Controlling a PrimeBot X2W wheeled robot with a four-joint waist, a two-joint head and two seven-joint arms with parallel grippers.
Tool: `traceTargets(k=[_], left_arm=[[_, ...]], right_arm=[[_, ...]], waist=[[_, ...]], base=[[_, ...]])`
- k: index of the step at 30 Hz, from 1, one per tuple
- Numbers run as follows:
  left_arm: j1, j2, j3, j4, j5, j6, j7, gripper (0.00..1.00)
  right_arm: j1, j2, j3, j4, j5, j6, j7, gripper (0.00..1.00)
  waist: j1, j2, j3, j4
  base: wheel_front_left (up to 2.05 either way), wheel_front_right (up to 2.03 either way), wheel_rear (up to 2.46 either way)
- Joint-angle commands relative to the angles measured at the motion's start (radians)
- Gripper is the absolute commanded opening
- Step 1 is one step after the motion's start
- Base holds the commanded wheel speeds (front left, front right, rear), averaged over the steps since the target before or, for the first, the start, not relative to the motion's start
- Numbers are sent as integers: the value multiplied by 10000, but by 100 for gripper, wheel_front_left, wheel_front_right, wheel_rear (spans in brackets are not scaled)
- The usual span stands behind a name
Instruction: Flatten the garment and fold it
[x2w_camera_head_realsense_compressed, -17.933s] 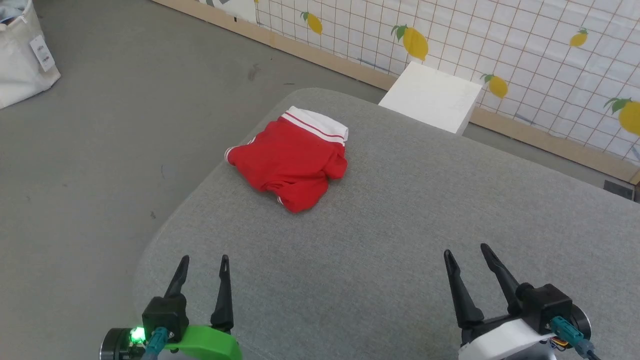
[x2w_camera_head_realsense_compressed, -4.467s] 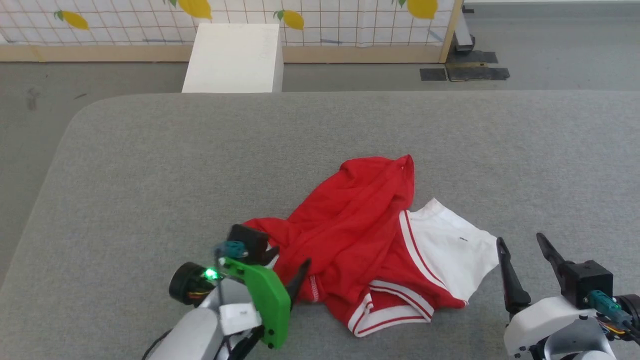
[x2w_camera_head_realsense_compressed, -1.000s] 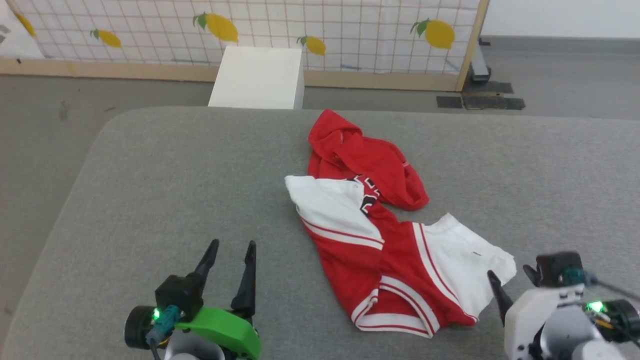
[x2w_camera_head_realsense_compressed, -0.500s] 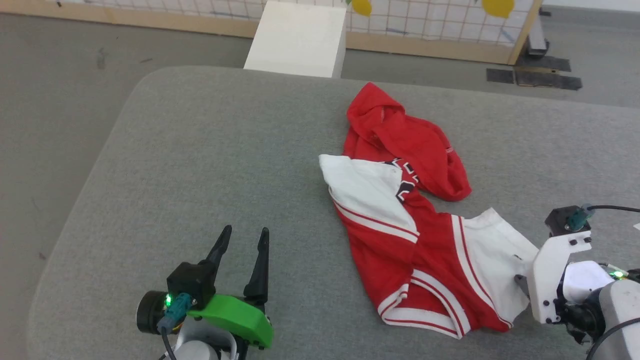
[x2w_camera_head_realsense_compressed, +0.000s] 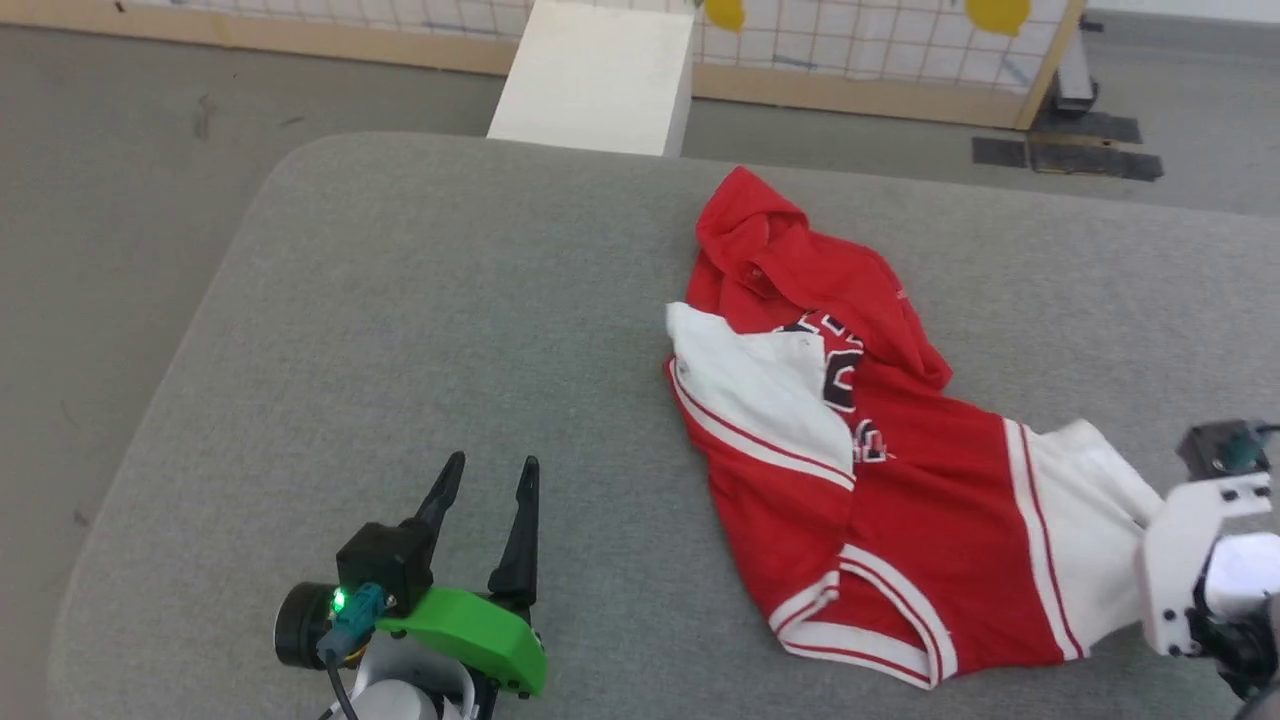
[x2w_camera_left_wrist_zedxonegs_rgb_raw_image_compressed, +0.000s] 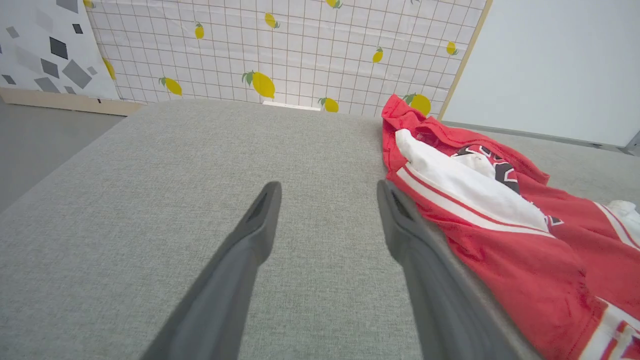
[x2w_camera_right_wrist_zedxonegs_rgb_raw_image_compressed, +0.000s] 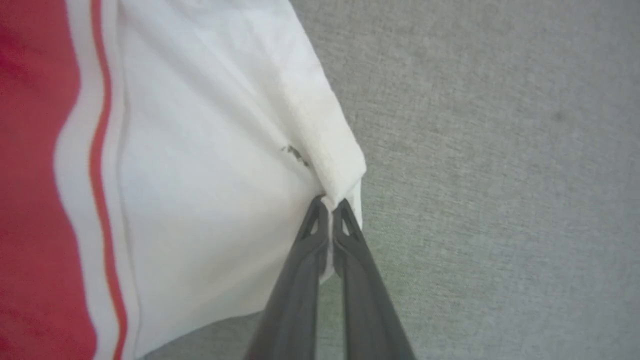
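Observation:
The garment, a red T-shirt with white sleeves and striped trim, lies crumpled on the grey padded table, its red body bunched toward the far edge. My right gripper is shut on the edge of the white sleeve; in the head view its white wrist stands at that sleeve, fingers hidden. My left gripper stands open near the front, left of the garment, nothing between its fingers. The left wrist view shows the garment just right of the right finger.
A white box stands on the floor beyond the table's far edge, before a lemon-patterned partition. The table's rounded left corner drops to grey floor. Bare grey table lies left of the garment.
My right gripper has closed on the white sleeve's edge and drawn it rightward, stretching the red body wider. The left gripper has moved too.

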Motion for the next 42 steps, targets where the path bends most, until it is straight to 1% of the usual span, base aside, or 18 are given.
traceTargets(k=[1, 4, 5, 6, 9, 11, 15, 18, 21, 25, 28, 32, 36, 39, 42], left_arm=[[-111, 21, -19, 24, 13, 15, 28, 100], [-109, 12, -57, 31, -15, 15, 61, 100], [-106, 14, -72, 36, -24, 8, 77, 100], [-106, 20, -94, 44, -33, -5, 99, 100], [-121, 40, -154, 56, -38, -28, 162, 100], [-176, 55, -184, 35, -39, -47, 206, 100], [-384, 85, -258, 65, -75, -145, 394, 100], [-691, 127, -320, 146, -144, -303, 672, 100], [-1185, 257, -432, 272, -248, -651, 1149, 100], [-2220, 537, -512, 447, -521, -1368, 2007, 100], [-3146, 789, -529, 826, -883, -1898, 3103, 100], [-4456, 1118, -615, 1539, -1546, -2447, 4825, 100], [-5730, 1464, -810, 2356, -2152, -2695, 6438, 100], [-6460, 1573, -839, 3039, -2799, -2758, 7570, 100], [-7081, 1869, -1017, 3674, -2986, -2783, 8475, 100]], right_arm=[[272, -78, -169, 96, -116, -21, -37, 0], [470, 5, -404, 128, -124, -21, -212, 0], [510, 83, -407, 120, -95, -21, -320, 94], [532, 204, -412, 103, -29, -21, -486, 100], [516, 450, -312, -66, 110, -21, -1129, 100], [455, 571, -300, -388, 163, -21, -1795, 100], [533, 900, -192, -1342, 440, -21, -3295, 100], [833, 1164, -104, -2263, 610, -21, -4447, 100], [1213, 1538, -188, -3056, 660, -21, -5424, 100], [1700, 2179, -453, -3870, 519, -21, -6428, 100], [1962, 2490, -531, -4148, 449, -21, -6893, 100], [2093, 2646, -376, -4097, 357, -21, -7137, 100], [1970, 2683, -219, -3889, 241, -21, -7370, 100], [1856, 2688, -4, -3735, 337, -21, -7507, 100], [1736, 2690, 281, -3571, 356, -21, -7680, 100]], waist=[[0, 0, -206, -205], [0, 0, -301, -312], [0, 0, -316, -341], [0, 0, -332, -384], [0, 0, -389, -522], [0, 0, -388, -627], [0, 0, -349, -891], [0, 0, -254, -1170], [0, 0, -133, -1459], [0, 0, 96, -1933], [0, 0, 290, -2333], [0, 0, 611, -2859], [0, 0, 923, -3310], [0, 0, 1143, -3584], [0, 0, 1369, -3863]], base=[[0, 0, 0], [0, 0, 0], [0, 0, 0], [0, 0, 0], [0, 0, 0], [0, 0, 0], [0, 0, 0], [0, 0, 0], [0, 0, 0], [0, 0, 0], [0, 0, 0], [0, 0, 0], [0, 0, 0], [0, 0, 0], [0, 0, 0]])
